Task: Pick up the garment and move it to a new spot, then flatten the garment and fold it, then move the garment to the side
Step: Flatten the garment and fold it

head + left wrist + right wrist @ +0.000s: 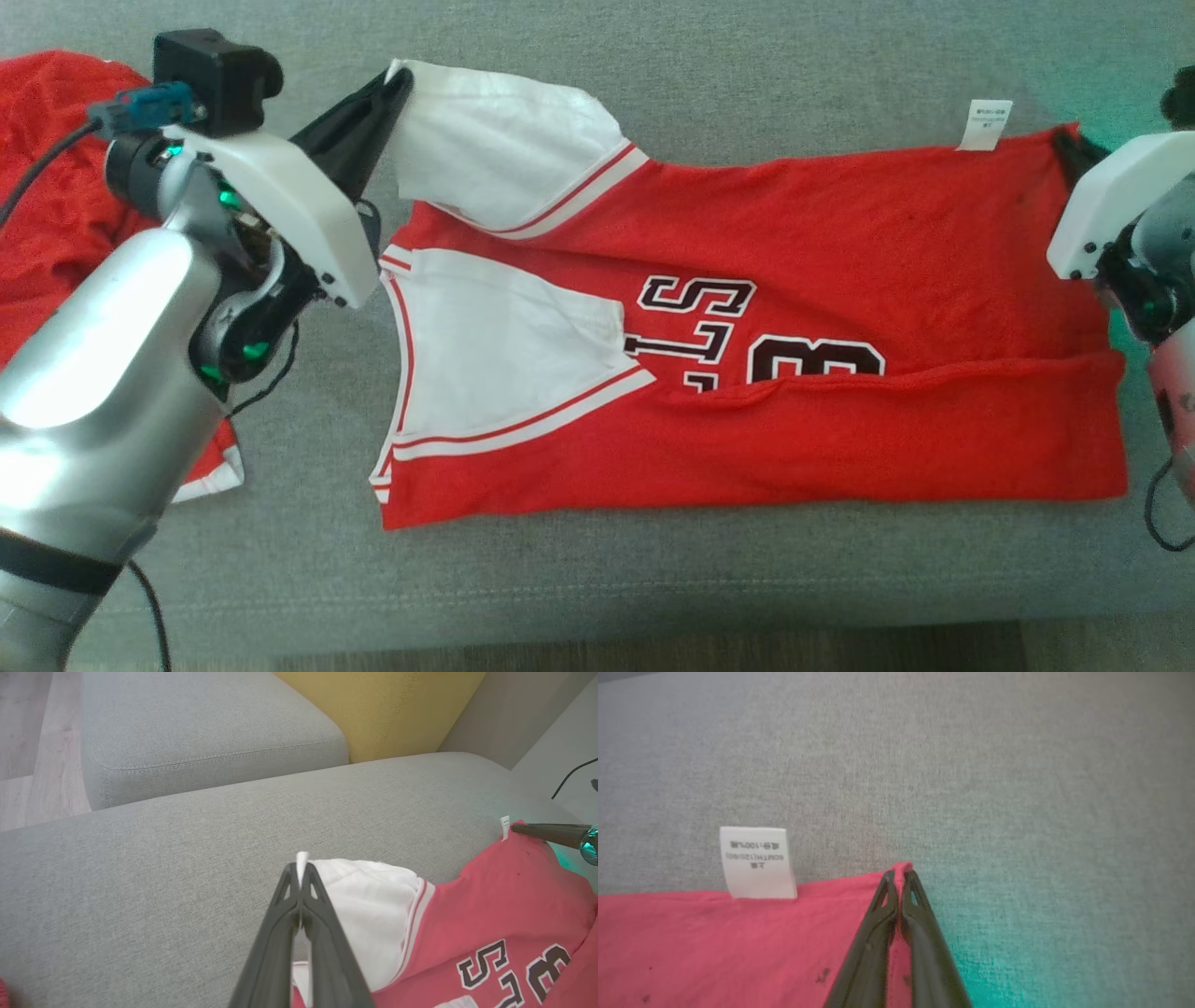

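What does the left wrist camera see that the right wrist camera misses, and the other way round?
In the left wrist view, missing from the right wrist view: the left gripper shut on the white sleeve, the black lettering, a yellow cushion and wood floor.

In the right wrist view, missing from the left wrist view: the tag's printed lines, close up.

In both: the red jersey, the tag, the grey sofa, and the right gripper shut on the jersey's corner.
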